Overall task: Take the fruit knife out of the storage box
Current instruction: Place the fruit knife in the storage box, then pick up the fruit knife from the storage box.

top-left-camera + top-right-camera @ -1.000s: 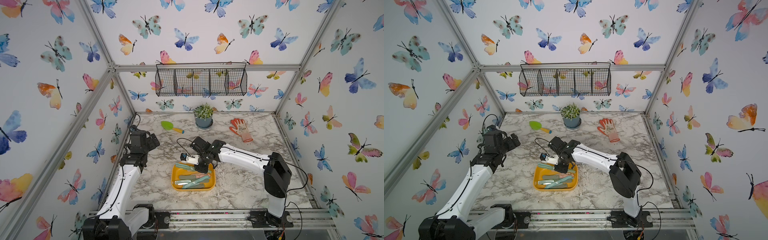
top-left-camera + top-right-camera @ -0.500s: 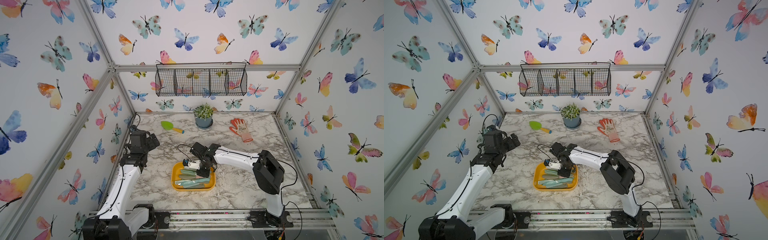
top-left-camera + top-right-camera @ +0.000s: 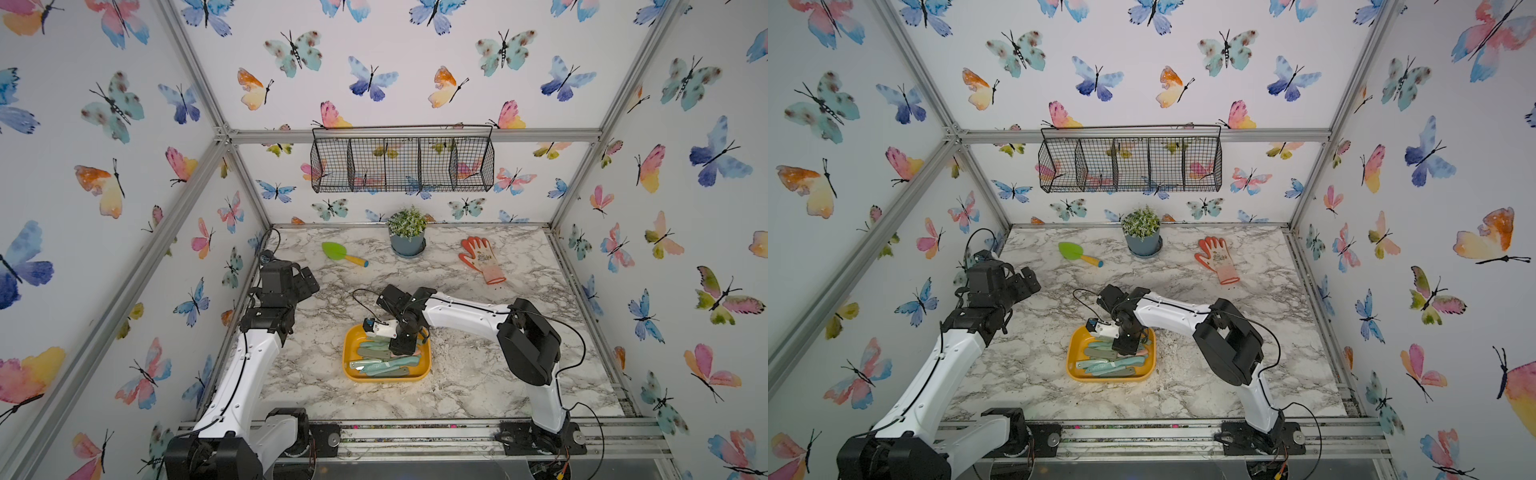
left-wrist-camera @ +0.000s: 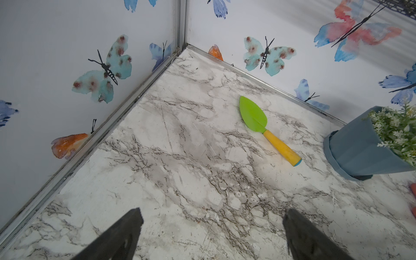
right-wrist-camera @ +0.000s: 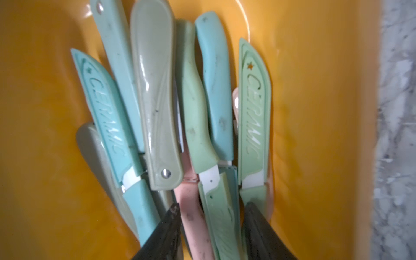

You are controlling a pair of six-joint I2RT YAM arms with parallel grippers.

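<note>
Yellow-orange storage box (image 3: 347, 353) sat nearest me, with the fruit knives (image 3: 384, 361) piled flat inside and none out yet. The right gripper (image 5: 211, 206) stood in the pile, jaws parted and gripping nothing. It straddled a pink knife (image 5: 191, 211) and a green sheathed knife (image 5: 221, 202); I judged them too crowded to isolate one. The left gripper (image 4: 213, 215) hung spread and empty over the marble table (image 4: 180, 157), clear of the work. Beyond lay the trowel (image 3: 344, 254) and potted plant (image 3: 407, 239).

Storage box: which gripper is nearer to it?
Right. The right gripper is down inside the storage box, its jaws apart over the knives. The left gripper hovers over bare tabletop, well apart from the box.
</note>
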